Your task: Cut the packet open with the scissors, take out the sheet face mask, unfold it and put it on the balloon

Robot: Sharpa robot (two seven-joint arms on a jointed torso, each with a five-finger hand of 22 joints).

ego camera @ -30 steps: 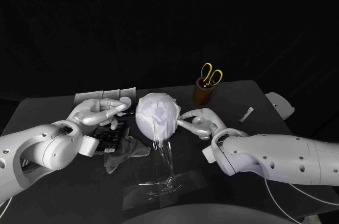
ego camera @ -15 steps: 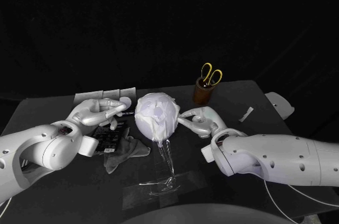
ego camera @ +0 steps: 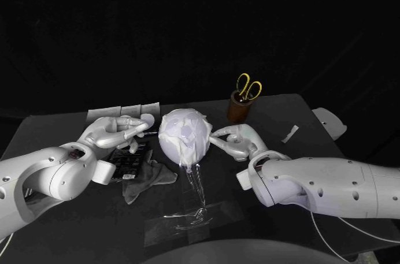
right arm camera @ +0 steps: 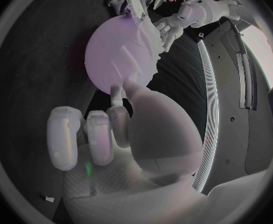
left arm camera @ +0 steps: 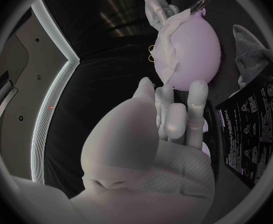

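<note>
A pale balloon [ego camera: 185, 138] stands upright at the table's middle on a clear stand [ego camera: 198, 213]. The white sheet mask [ego camera: 190, 131] is draped over the balloon's front. My left hand [ego camera: 117, 131] hovers just left of the balloon with its fingers curled in and nothing in them. In the left wrist view its fingertips [left arm camera: 174, 115] point at the balloon [left arm camera: 189, 45]. My right hand [ego camera: 237, 141] is at the balloon's right side, thumb and a finger meeting on the mask's edge. The right wrist view shows those tips against the balloon [right arm camera: 114, 55]. The black packet [ego camera: 129, 158] lies under my left hand.
Yellow-handled scissors [ego camera: 248, 88] stand in a brown cup [ego camera: 241, 109] behind the balloon. A grey crumpled cloth [ego camera: 147, 179] lies beside the packet. White strips [ego camera: 125, 110] lie at the back left, and a small white strip [ego camera: 290, 135] at the right.
Almost nothing: my right hand has shifted slightly against the balloon's side. The left hand has stayed still.
</note>
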